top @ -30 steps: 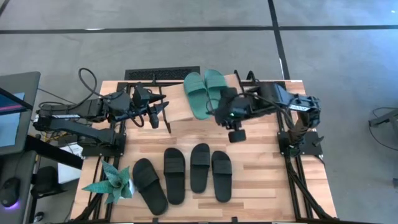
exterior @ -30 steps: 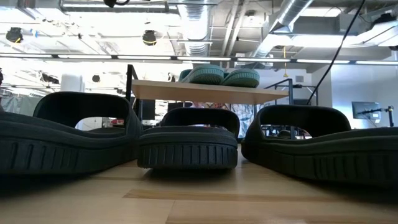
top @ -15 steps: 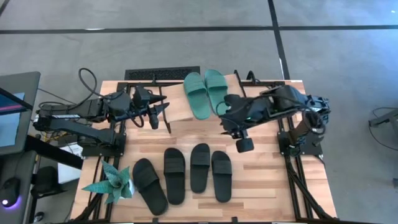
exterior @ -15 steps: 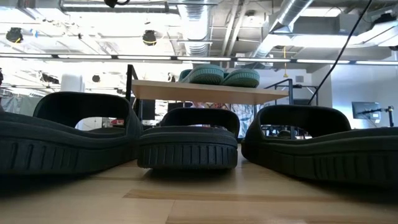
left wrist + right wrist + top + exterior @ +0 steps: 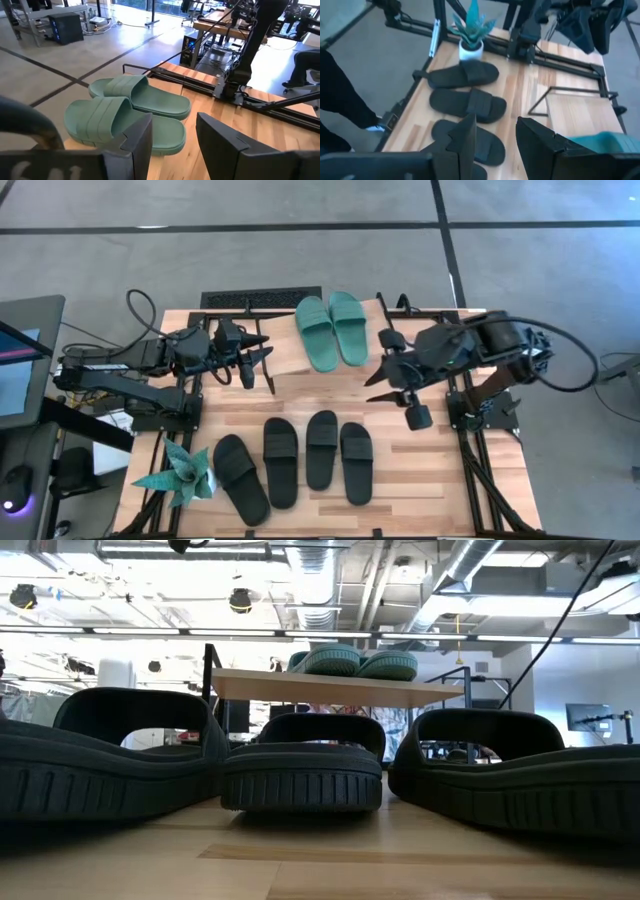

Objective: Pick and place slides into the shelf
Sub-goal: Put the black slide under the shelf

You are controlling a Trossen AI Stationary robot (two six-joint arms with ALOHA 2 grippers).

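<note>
Two teal slides [image 5: 332, 330] lie side by side, soles down, on the slanted plank of the shelf [image 5: 288, 355]; the left wrist view shows them [image 5: 125, 112] just ahead of the fingers. Four black slides [image 5: 300, 462] lie in a row on the table near its near edge, and three of them fill the low view [image 5: 300, 765]. My left gripper [image 5: 262, 360] hangs open beside the shelf's left end. My right gripper [image 5: 378, 362] is open to the right of the teal slides and apart from them. It faces the black slides [image 5: 470, 102].
A teal paper plant [image 5: 183, 475] in a white pot stands at the table's near-left corner. A dark grille [image 5: 260, 299] lies at the far edge. A person's leg [image 5: 340, 100] shows beside the table's near edge. Bare wood [image 5: 420, 470] lies right of the black slides.
My right gripper has drawn back from the teal slides toward the table's right edge and a little toward the near edge, its arm swinging round. The teal slides stay on the shelf and the black slides have not moved. My left arm has kept still.
</note>
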